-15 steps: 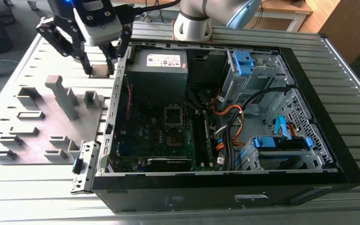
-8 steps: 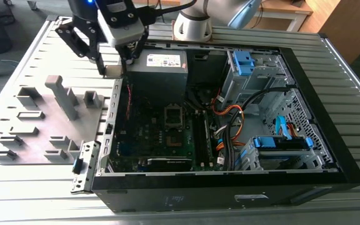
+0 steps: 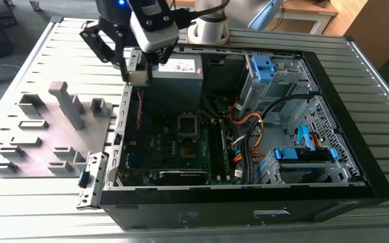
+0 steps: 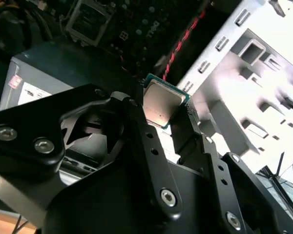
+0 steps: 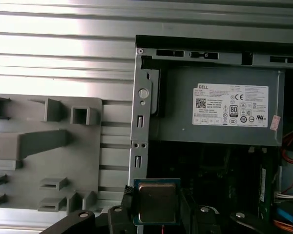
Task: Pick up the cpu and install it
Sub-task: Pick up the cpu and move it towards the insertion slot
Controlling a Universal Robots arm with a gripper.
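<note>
- Now the jaws of the gripper (image 4: 162,111) grip the cpu (image 5: 157,201), pinched by its edges between them (grey face showing in both wrist views).
- Beneath the jaws lies the computer case wall (image 5: 140,131), tray (image 5: 29,170) beside.

We look down from high and to one side in the exterior view, taking in the whole open computer case (image 3: 248,212), the grey tray (image 3: 42,129) at the frame's left and the gripper (image 3: 137,76) at upper left. In the first wrist view we ride the arm and face down, close above the case's edge, the tray and the power supply (image 5: 219,107). In the second wrist view we peer past the black fingers (image 4: 146,141), very near the cpu (image 4: 161,102) between them. All three views share tray, power supply and case edge.
</note>
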